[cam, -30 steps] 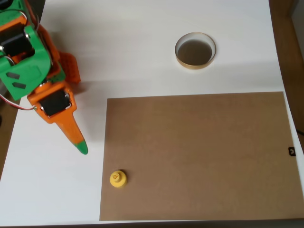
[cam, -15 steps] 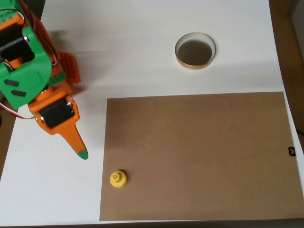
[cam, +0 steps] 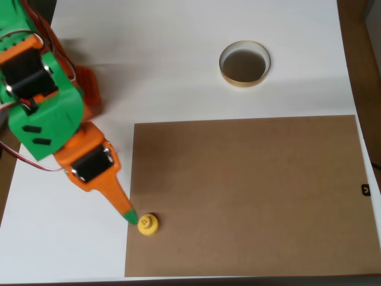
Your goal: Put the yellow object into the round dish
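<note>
Where the brown mat [cam: 247, 193] meets the white table [cam: 172, 59] at its left edge, the yellow object [cam: 147, 224] is seen in the overhead view: a small bright yellow piece with a round base and a narrower knob on top. The orange, green-tipped hand [cam: 129, 217] is positioned with its tip above the table, near the object. How far the hand is opened cannot be told. The round dish [cam: 244, 64], tan-rimmed and dark inside, is located well apart, on the table.

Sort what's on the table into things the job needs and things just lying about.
Needed: the yellow object, the round dish, the gripper reaching for the yellow object.
Lying about: the brown mat, a small black item at its right edge.
</note>
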Motion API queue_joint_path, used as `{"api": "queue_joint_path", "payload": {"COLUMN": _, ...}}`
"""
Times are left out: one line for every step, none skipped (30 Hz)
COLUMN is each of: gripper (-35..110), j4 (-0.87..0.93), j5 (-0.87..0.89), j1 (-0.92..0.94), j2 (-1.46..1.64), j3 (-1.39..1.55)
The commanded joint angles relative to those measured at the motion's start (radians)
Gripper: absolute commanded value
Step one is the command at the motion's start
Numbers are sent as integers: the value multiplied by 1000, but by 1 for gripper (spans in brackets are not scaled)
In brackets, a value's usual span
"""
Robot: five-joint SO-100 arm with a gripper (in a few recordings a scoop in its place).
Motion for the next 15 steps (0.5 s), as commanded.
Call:
{"api": "queue_joint_path", "payload": {"gripper": 24, "j4": 48, "j5": 6, "j1": -17, "j2": -95, "j3": -143}}
{"api": "queue_joint_path", "payload": {"gripper": 24, "j4": 64, "j5": 11, "j1": -26, "j2": -129, "j3": -172}}
{"api": "queue_joint_path", "payload": {"gripper": 24, "j4": 75, "j5": 15, "j1": -37, "j2": -160, "j3": -193}}
{"api": "queue_joint_path", "payload": {"gripper": 24, "j4": 84, "j5": 18, "j1": -49, "j2": -186, "j3": -213}}
{"api": "queue_joint_path", "payload": {"gripper": 24, "j4": 97, "j5": 23, "j1": -60, "j2": -210, "j3": -233}}
{"api": "queue_joint_path", "payload": {"gripper": 24, "j4": 109, "j5": 29, "j1": -71, "j2": -233, "j3": -252}}
{"api": "queue_joint_path", "payload": {"gripper": 24, "j4": 118, "j5": 34, "j1": -80, "j2": -255, "j3": -267}}
{"api": "queue_joint_path", "payload": {"gripper": 24, "j4": 129, "j5": 38, "j1": -89, "j2": -273, "j3": -281}}
{"api": "queue_joint_path", "payload": {"gripper": 24, "j4": 143, "j5": 46, "j1": -95, "j2": -296, "j3": -299}}
{"api": "queue_joint_path", "payload": {"gripper": 24, "j4": 160, "j5": 52, "j1": -100, "j2": -321, "j3": -318}}
{"api": "queue_joint_path", "payload": {"gripper": 24, "j4": 178, "j5": 58, "j1": -101, "j2": -350, "j3": -339}}
{"api": "queue_joint_path", "payload": {"gripper": 24, "j4": 193, "j5": 61, "j1": -101, "j2": -376, "j3": -360}}
{"api": "queue_joint_path", "payload": {"gripper": 24, "j4": 207, "j5": 64, "j1": -100, "j2": -400, "j3": -376}}
{"api": "queue_joint_path", "payload": {"gripper": 24, "j4": 216, "j5": 64, "j1": -95, "j2": -420, "j3": -391}}
{"api": "queue_joint_path", "payload": {"gripper": 24, "j4": 224, "j5": 66, "j1": -92, "j2": -437, "j3": -403}}
